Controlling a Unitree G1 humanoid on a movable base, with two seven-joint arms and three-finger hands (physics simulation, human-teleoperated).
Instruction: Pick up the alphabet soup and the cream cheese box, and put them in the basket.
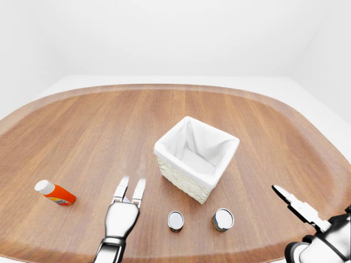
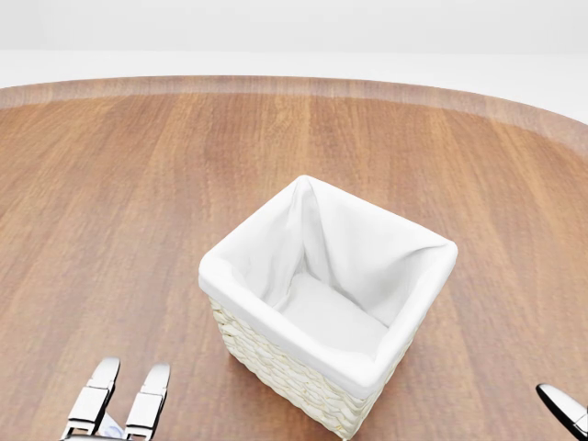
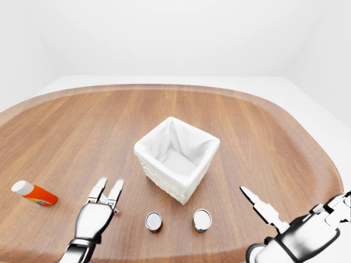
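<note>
In the left-eye view the left hand (image 1: 125, 204) hovers low over the table (image 1: 82, 126) with its fingers straight and spread, holding nothing; 2 cans (image 1: 175, 221) (image 1: 223, 219) stand near the bottom edge, just below the basket (image 1: 196, 159), and either could be the alphabet soup, though no label shows. The sensible move looks to be lowering that hand onto the small box under its fingers, gripping it, and lifting high enough to clear the basket's rim. The cream cheese box is likely the small white-and-blue one partly hidden under the left hand's fingers; an orange bottle (image 1: 55, 193) lies on its side at the left. In the head view the basket's white cloth lining is empty, and only fingertips (image 2: 92, 400) and a bit of the box show at the bottom left. In the right-eye view the right hand (image 3: 290, 233) is also released and empty, one finger pointing toward the cans, well apart from them. The table is rounded, brown wood grain, set in a plain white room.
</note>
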